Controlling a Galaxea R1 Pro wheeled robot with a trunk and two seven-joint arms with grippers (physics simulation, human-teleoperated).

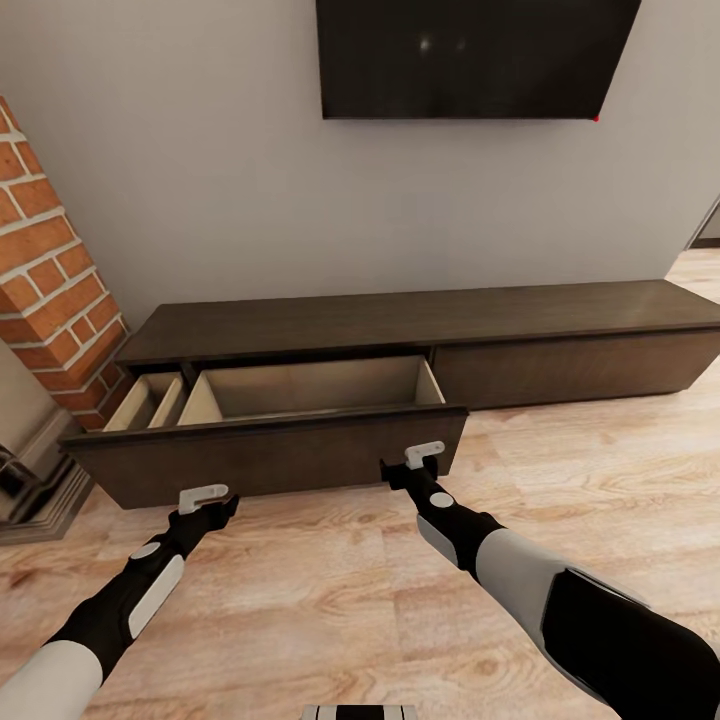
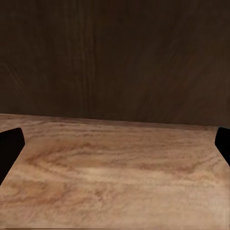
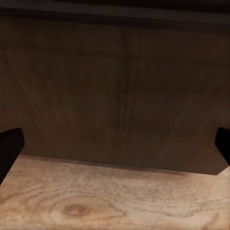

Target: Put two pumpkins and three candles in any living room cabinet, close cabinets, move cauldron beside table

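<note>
- Where the head view looks down over both arms, the cabinet (image 1: 420,330) runs long and low along the grey wall under the black TV (image 1: 470,55), and its left-hand drawer (image 1: 270,455) is pulled out over the wood floor (image 1: 330,590), showing pale compartments inside.
- Beside the cabinet's left end rises the red-brick fireplace (image 1: 55,270).
- Just before the drawer's dark front panel, the left gripper (image 1: 205,497) hangs near the panel's lower edge, and the right gripper (image 1: 420,458) sits close to the panel's right end; from this view I cannot tell how either pair of fingers stands.
- From the left wrist view, the drawer's dark front (image 2: 115,57) stands just ahead above the plank floor (image 2: 115,177); the left gripper (image 2: 115,148) is spread wide, its black fingertips (image 2: 9,146) at the two sides with nothing between them.
- From the right wrist view, the same dark panel (image 3: 115,96) is nearer still, floor (image 3: 110,201) below it; the right gripper (image 3: 115,146) is likewise spread, fingertips (image 3: 9,146) far apart and holding nothing.
</note>
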